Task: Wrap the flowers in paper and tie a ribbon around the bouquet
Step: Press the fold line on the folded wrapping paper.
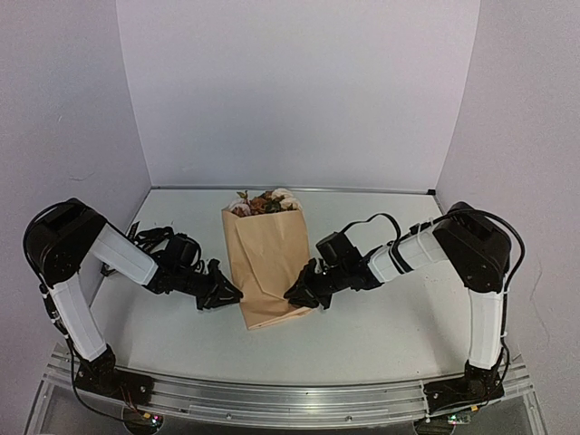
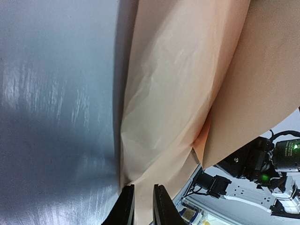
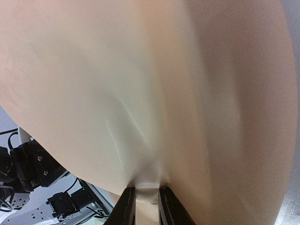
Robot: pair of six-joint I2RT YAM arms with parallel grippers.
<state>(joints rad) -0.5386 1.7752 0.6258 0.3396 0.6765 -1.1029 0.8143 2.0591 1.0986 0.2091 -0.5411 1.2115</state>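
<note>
Step in hand: wrapping. Sheet is folded round the stems, not tied yet.

L end effector (image 1: 228,295) is at near-left edge of paper (image 1: 267,258), clenched on that edge; the fold runs into the narrow gap btw its fingers. R end effector (image 1: 295,294) is at paper's near-right edge, clamped on a pinch of sheet, w/ puckers spreading from the grip in its wrist view.

The paper lies mid-bench (image 1: 381,331) as a loose folded bundle, its left edge lifted a bit off the surface. At far end of paper the flowers (image 1: 265,202) poke out, stems hidden inside. No ribbon seen in any view.

Next, as I judge it: draw both edges over centre of paper & snug the wrap w/o crushing blooms. One grip holds it shut while the other arm goes for the ribbon. Risk: sheet springs open if both let go.
</note>
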